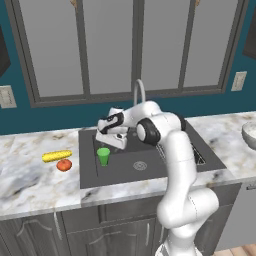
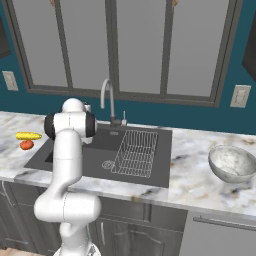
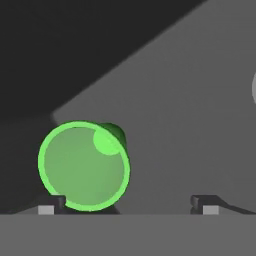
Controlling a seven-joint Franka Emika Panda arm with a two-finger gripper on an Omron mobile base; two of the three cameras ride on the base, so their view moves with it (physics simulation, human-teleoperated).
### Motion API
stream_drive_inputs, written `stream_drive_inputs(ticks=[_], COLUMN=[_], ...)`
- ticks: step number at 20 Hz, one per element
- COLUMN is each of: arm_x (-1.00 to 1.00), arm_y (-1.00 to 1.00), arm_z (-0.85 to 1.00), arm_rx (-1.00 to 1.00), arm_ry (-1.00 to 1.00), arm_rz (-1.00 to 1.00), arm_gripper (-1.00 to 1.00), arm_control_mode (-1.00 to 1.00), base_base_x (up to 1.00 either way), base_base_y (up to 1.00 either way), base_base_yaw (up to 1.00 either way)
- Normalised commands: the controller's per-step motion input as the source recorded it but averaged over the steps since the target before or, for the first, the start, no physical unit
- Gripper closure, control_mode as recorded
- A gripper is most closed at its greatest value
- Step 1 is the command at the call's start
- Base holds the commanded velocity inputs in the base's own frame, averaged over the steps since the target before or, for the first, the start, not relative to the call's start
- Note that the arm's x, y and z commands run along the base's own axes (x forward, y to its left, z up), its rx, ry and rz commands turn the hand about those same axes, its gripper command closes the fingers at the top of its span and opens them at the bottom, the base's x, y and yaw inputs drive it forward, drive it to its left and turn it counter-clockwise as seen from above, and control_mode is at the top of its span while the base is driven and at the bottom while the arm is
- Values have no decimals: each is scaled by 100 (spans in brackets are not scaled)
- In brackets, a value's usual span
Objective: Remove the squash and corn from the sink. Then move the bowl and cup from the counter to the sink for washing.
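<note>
Standing upright on sink (image 1: 90, 172) floor, cup (image 3: 84, 166) directly beneath gripper (image 3: 127, 202), jaws spread wide, gripping nothing; lying on left counter (image 1: 30, 175), corn (image 1: 56, 156) and squash (image 1: 64, 165); waiting right, bowl (image 2: 233, 163); rising straight, avoiding tipping cup.

From the left base camera I get the speckled bowl (image 1: 250, 135) cut by the right edge, and my own arm covers the wire rack (image 1: 198, 156) and most of the faucet (image 1: 139, 92). From the right, the arm hides the sink's (image 2: 150, 180) left part. In the hand view, the cup's (image 3: 84, 166) rim overlaps the left finger.
</note>
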Motion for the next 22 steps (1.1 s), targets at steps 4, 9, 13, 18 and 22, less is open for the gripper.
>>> stream_drive_inputs(ticks=[4, 9, 13, 18, 22], arm_x=[-25, -34, -36, -32, -32], arm_y=[-14, -17, -19, -14, -10], arm_z=[28, 25, 25, 31, 31], arm_rx=[0, -1, -3, -6, -6], arm_ry=[0, -2, -4, -2, 0], arm_rz=[-1, 0, 0, 0, 5], arm_gripper=[-100, -100, -100, -100, -100], arm_control_mode=[-100, -100, -100, -100, -100], base_base_x=[0, 0, 0, 0, 0], base_base_y=[0, 0, 0, 0, 0], base_base_yaw=[0, 0, 0, 0, 0])
